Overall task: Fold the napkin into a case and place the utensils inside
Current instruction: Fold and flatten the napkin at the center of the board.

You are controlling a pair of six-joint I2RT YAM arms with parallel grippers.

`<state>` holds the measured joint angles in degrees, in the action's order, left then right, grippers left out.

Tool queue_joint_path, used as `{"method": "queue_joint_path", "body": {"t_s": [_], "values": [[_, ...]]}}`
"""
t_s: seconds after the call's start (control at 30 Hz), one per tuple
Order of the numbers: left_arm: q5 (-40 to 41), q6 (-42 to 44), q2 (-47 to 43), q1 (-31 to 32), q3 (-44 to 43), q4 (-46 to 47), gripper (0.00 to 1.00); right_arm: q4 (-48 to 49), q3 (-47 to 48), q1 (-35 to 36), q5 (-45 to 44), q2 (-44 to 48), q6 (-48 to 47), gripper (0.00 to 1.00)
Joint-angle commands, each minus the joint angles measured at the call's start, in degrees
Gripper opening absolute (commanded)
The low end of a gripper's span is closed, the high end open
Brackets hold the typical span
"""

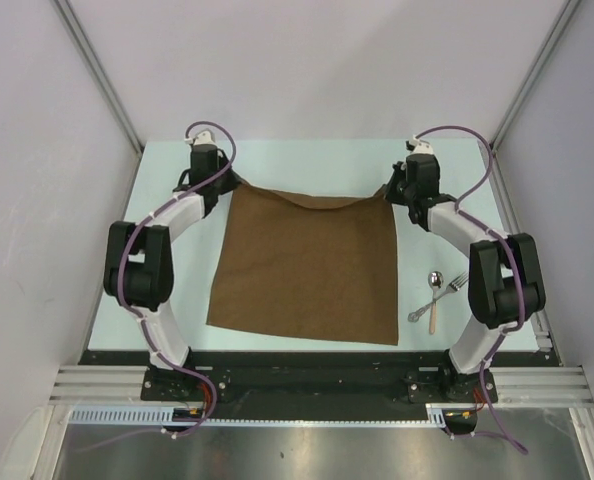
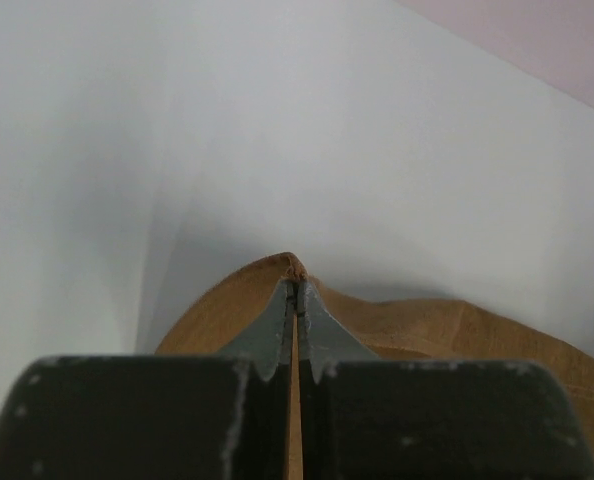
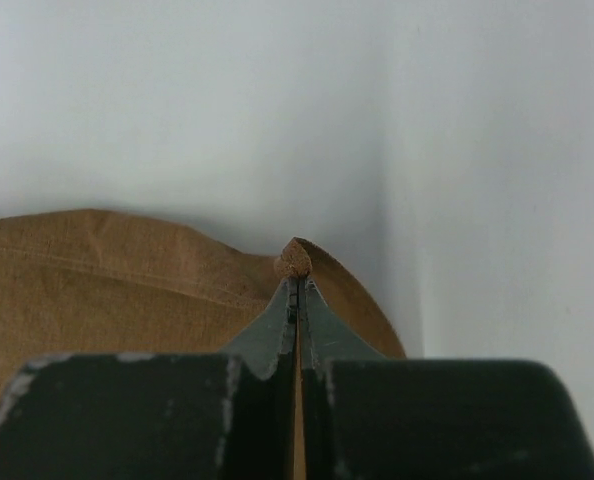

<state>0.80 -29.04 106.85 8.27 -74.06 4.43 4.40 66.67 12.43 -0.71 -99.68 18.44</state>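
Note:
The dark-brown napkin [image 1: 307, 265] lies spread on the table between the arms. My left gripper [image 1: 223, 186] is shut on its far left corner, with the cloth pinched between the jaws in the left wrist view [image 2: 297, 283]. My right gripper [image 1: 393, 190] is shut on its far right corner, which pokes out past the fingertips in the right wrist view [image 3: 295, 260]. Both far corners are lifted a little and the far edge sags between them. The utensils lie to the right of the napkin: a silver fork [image 1: 427, 295] and a spoon [image 1: 445, 300] with a pale tan handle.
The pale table top [image 1: 317, 155] runs to grey walls at the back and both sides. The right arm's elbow [image 1: 502, 280] hangs close beside the utensils. The metal rail [image 1: 307, 385] bearing the arm bases runs along the near edge.

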Motion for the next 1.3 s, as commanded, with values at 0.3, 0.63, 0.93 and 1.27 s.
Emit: {"method": "queue_joint_path", "body": {"t_s": [0.3, 0.63, 0.93, 1.27], "values": [[-8.3, -8.9, -27.1, -0.6, 22.3, -14.6, 0.00, -25.9, -15.9, 1.0, 2.6, 29.3, 11.3, 0.00], [-11.4, -7.3, -41.1, -0.9, 38.1, -20.7, 0.00, -32.3, -32.0, 4.1, 12.9, 43.0, 17.9, 0.00], [-7.5, -4.5, -49.3, -1.3, 38.8, -28.7, 0.00, -36.9, -34.1, 6.4, 9.1, 46.4, 19.8, 0.00], [-2.6, -5.3, -51.2, -2.1, 38.7, -35.3, 0.00, -43.6, -34.3, 7.4, 4.4, 49.5, 22.9, 0.00]]}}
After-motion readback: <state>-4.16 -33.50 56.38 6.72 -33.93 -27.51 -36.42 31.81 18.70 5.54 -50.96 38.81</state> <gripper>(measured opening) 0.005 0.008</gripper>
